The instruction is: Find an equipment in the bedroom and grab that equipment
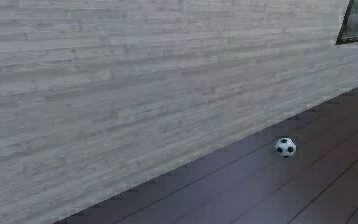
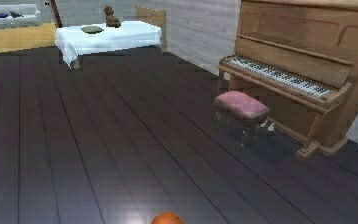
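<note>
Gripper state cannot be told from the two views, and no place can be given relative to it; places are therefore stated by view.

Forward view: a black-and-white ball, patterned like a football, is seen resting on the dark plank floor toward the view's lower right, near the foot of a pale, horizontally boarded wall. The dark corner of a window frame is cut by the upper right edge.

Arm side view: an upright piano of brown wood is set against the wall at the right, its keyboard uncovered. A stool with a pink cushion is placed just in front of the keys. At the far side of the room a bed with a white cover is shown, with a wooden headboard at its right end. On the cover a small brown figure is seated and a dark flat item is laid beside it; what either is cannot be made out. The top of an orange round object is cut by the bottom edge, near the middle.
</note>
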